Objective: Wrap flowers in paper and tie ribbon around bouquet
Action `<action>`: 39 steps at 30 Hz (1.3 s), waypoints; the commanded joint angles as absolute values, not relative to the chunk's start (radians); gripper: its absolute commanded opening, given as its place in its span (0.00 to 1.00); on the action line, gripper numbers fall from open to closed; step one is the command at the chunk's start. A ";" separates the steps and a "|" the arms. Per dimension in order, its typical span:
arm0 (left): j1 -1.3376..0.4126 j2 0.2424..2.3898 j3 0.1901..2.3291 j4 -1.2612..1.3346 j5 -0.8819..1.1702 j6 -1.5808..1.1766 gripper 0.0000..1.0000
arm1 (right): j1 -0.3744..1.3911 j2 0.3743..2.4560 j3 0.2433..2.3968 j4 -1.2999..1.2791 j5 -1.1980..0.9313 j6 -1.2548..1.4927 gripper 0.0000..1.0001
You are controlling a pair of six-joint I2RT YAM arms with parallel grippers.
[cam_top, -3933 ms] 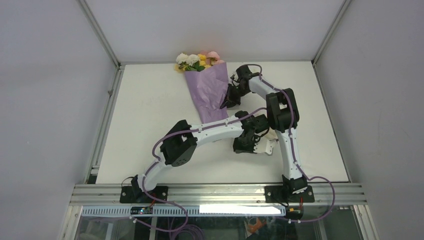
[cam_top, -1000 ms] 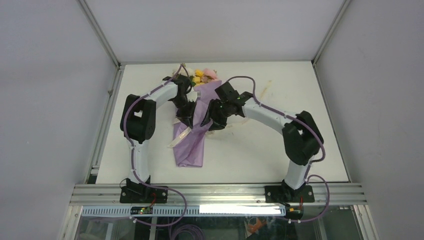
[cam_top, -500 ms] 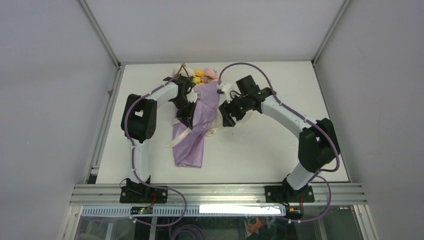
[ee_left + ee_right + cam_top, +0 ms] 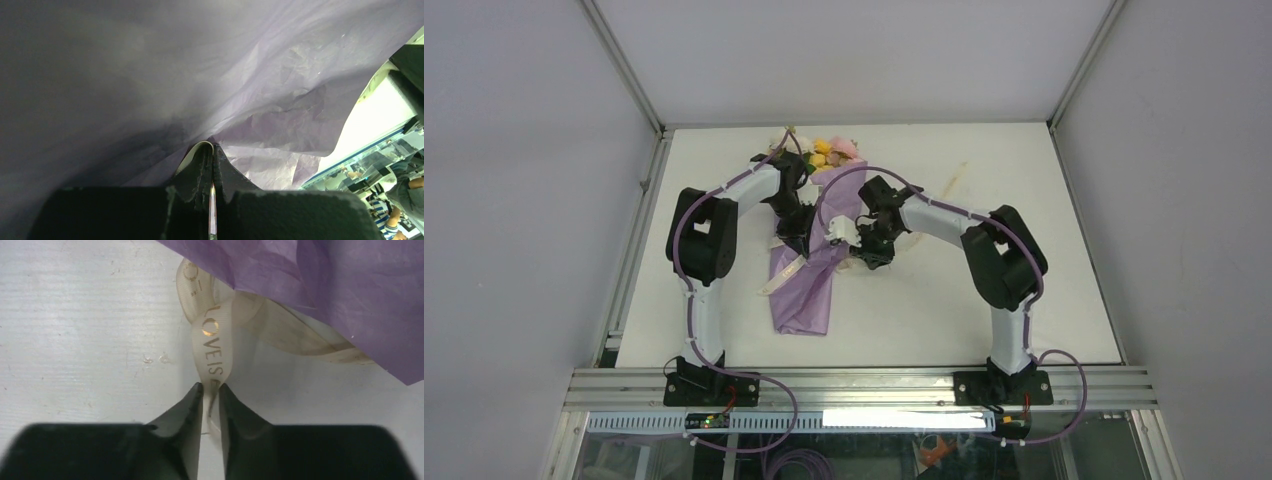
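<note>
Fingertips (image 4: 187,407) of my right gripper (image 4: 210,388) are closing on the slack ribbon (image 4: 212,345) for tying. My left gripper (image 4: 212,150) clamps the other end as anchor.

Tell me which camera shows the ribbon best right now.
Right wrist: the ribbon fills mid-frame, lettering legible, running from under the paper to between the right gripper's fingertips. Left wrist shows a cream sliver; top shows short pale ends.
</note>
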State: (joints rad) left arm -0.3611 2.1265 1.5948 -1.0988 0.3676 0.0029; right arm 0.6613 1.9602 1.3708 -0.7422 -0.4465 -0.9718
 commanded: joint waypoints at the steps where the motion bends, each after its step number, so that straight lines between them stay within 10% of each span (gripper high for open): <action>1: -0.372 2.121 1.609 -1.081 0.361 -0.009 0.00 | 0.665 1.933 1.386 -0.757 -0.361 -1.048 0.00; 16: -0.373 2.130 1.614 -1.082 0.352 -0.009 0.00 | 0.386 1.284 1.175 -0.901 -0.141 -1.069 0.00; 30: -0.373 2.118 1.610 -1.081 0.340 -0.009 0.00 | 0.033 1.002 1.229 -0.555 -0.390 -0.811 0.00; 39: -0.377 2.060 1.736 -1.124 0.360 0.039 0.00 | 0.328 1.132 1.244 -0.381 -0.447 -0.461 0.00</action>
